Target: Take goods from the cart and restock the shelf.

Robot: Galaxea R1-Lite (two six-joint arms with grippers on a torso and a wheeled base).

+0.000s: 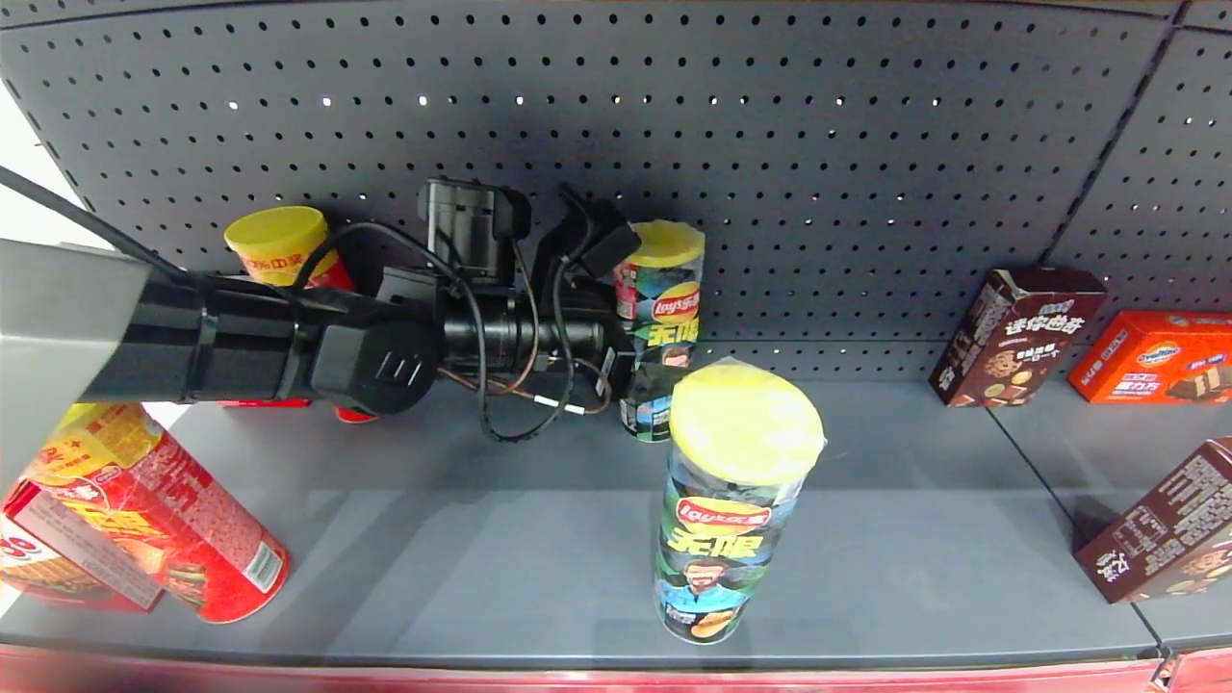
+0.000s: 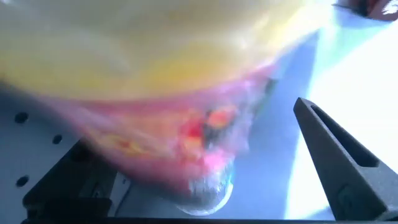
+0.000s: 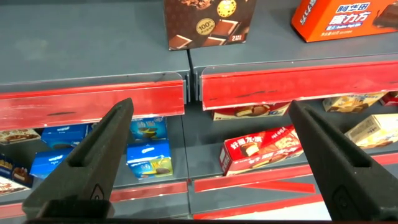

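Note:
On the grey shelf (image 1: 481, 539) a green chip can with a yellow lid (image 1: 664, 318) stands upright near the pegboard back. My left gripper (image 1: 626, 308) comes in from the left and straddles it, open. In the left wrist view this can (image 2: 186, 93) is blurred and very close between the fingers (image 2: 342, 162), with a gap beside one finger. A second green can (image 1: 736, 500) stands upright near the front edge. My right gripper (image 3: 211, 104) is open and holds nothing, facing lower shelves.
A red can (image 1: 284, 250) stands at the back left, behind my arm. A red can and a red box stand at the front left. Brown boxes (image 1: 1015, 337) (image 1: 1165, 525) and an orange box (image 1: 1150, 356) sit to the right. Lower shelves hold blue packs (image 3: 146, 149) and a red box (image 3: 261, 149).

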